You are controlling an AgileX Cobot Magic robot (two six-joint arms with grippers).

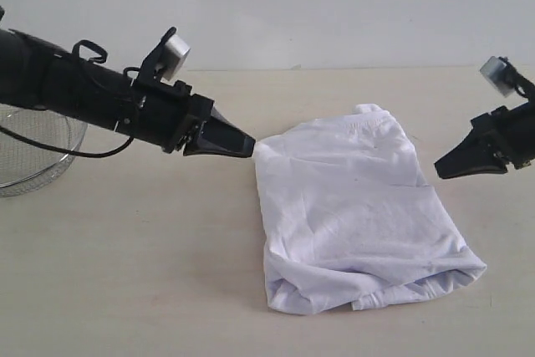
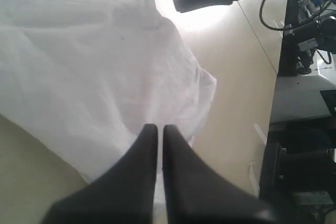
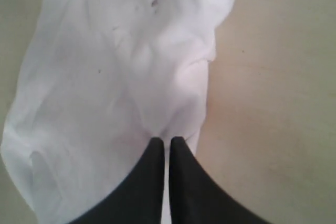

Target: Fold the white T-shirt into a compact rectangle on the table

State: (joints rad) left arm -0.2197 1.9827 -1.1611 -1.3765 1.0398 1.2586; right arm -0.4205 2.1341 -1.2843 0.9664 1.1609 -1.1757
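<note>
— Pale beige table [image 1: 125, 273] under a bare white wall: your shirt [image 1: 351, 206] lies on it a little right of the middle. It is doubled over and rumpled, with a loose roll along the near edge. A wire basket [image 1: 33, 156] stands at the far left, well apart from it.

— Your left gripper [image 1: 251, 148] has its fingers [image 2: 147, 150] pressed together, tip right at the shirt's upper left corner. Whether a pinch of cloth sits between them, you cannot tell from these views.

— Your right gripper [image 1: 438, 171] is pressed together too. It hangs just beside the shirt's right edge and, by the outside view, seems to hold nothing.

— Expect thin, light, floppy cotton. It probably won't hold any shape you give it, and on that matte top it looks likelier to drag and wrinkle than to slide.

— So take it at corners or along a folded edge, with every layer in one bite. Set your two grips well apart so the edge hangs taut. If you catch only the top layer, the fold probably opens.

— Nothing here is fragile, so you can pinch firmly.
</note>
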